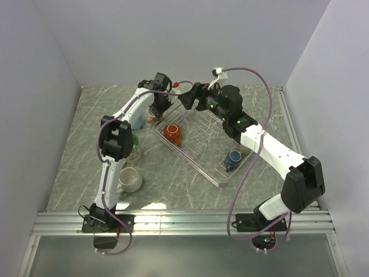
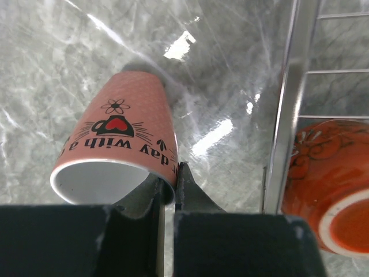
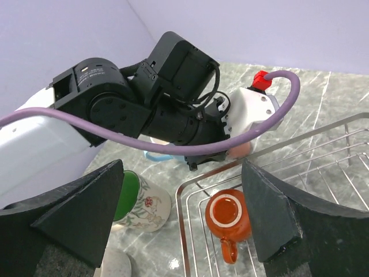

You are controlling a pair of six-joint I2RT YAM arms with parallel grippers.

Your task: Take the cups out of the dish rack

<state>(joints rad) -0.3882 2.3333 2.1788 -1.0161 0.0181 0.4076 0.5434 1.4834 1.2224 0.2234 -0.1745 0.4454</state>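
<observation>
Beside the dish rack, left pincer clamps the pink mug at its rim; right pincer gapes wide

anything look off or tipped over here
Only the small pinkish-orange mug: it is tilted just outside the dish rack, pinched by its rim in the left tool. The orange-red mug sits upside down in the rack. No spills or breakage visible.
</observation>
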